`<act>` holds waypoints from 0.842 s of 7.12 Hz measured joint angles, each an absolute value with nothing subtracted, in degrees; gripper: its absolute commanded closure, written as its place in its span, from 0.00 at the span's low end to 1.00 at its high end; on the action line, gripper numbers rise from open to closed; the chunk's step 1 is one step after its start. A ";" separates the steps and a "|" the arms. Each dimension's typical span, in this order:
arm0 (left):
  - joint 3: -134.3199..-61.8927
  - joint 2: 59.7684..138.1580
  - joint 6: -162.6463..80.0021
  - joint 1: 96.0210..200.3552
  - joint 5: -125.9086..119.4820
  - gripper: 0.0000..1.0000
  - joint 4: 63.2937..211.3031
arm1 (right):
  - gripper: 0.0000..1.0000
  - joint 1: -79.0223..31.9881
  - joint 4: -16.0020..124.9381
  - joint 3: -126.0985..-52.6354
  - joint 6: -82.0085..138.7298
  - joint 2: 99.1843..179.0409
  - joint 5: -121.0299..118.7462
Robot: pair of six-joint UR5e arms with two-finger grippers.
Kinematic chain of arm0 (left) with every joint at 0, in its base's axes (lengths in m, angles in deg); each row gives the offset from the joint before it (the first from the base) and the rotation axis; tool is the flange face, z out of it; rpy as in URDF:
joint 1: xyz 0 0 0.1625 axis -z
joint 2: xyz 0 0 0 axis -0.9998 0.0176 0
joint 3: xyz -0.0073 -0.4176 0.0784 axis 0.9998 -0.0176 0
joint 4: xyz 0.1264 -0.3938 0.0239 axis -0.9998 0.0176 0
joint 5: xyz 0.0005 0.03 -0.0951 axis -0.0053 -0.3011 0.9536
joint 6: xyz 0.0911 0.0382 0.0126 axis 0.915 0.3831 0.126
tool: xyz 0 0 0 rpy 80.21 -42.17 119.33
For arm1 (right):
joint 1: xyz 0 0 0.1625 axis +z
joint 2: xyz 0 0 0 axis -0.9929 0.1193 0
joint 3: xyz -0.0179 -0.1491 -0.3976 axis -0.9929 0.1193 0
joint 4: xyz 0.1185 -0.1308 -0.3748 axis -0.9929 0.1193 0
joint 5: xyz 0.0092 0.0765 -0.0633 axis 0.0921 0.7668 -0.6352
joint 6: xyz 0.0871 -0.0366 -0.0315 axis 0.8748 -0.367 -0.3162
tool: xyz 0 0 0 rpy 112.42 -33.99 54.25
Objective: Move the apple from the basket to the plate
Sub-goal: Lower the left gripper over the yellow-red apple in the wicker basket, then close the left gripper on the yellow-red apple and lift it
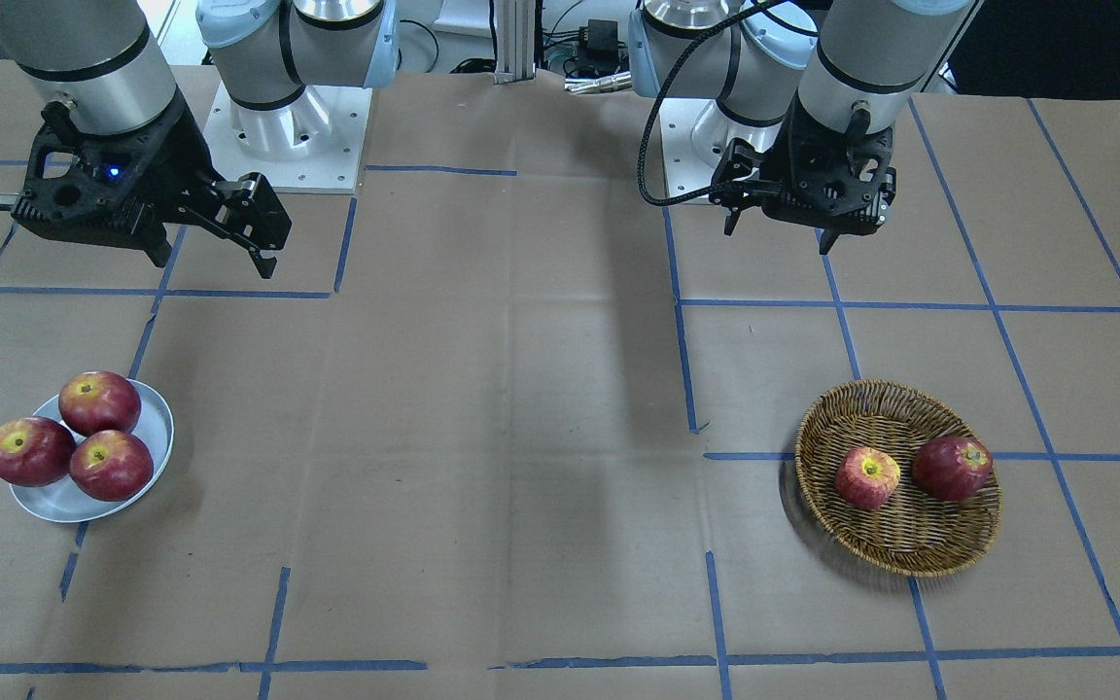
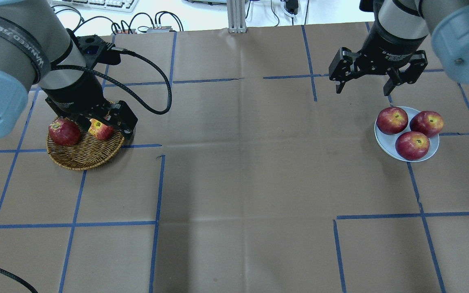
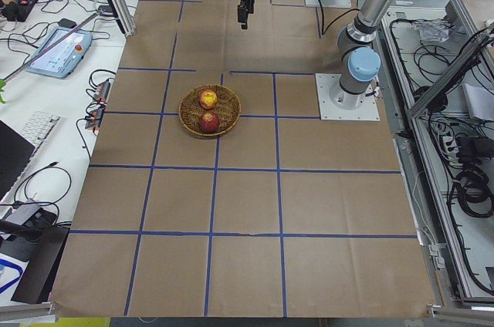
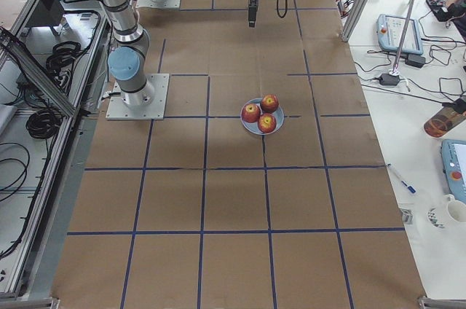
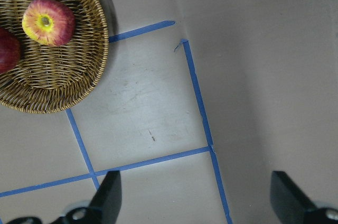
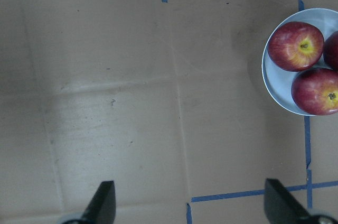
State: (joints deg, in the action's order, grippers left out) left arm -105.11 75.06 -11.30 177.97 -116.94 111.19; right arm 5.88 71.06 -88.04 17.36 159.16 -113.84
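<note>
The pale streaky apple (image 1: 867, 477) with a yellow-green stem hollow lies in the wicker basket (image 1: 900, 544), beside a darker red apple (image 1: 952, 468). In the left wrist view the apple (image 5: 48, 21) and basket (image 5: 58, 84) sit at the upper left. My left gripper (image 1: 778, 238) is open and empty, high above the table on the robot's side of the basket. The blue-grey plate (image 1: 54, 501) holds three dark red apples. My right gripper (image 1: 213, 261) is open and empty, raised on the robot's side of the plate (image 6: 274, 84).
Brown paper with blue tape lines covers the table. Both arm bases (image 1: 288, 146) stand at the robot's edge. A black cable (image 2: 153, 77) hangs from the left wrist. Monitors and cables lie off the table ends.
</note>
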 measured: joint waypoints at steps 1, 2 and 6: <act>-105.24 75.05 -11.12 177.92 -116.95 0.01 111.21 | 0.00 5.88 71.06 -88.04 17.33 159.16 -113.84; -105.47 75.15 -8.96 177.75 -116.94 0.01 111.22 | 0.00 5.88 71.06 -88.04 17.32 159.17 -113.85; -109.90 83.39 11.44 169.03 -116.49 0.01 95.82 | 0.00 5.84 71.06 -88.04 17.11 159.16 -113.90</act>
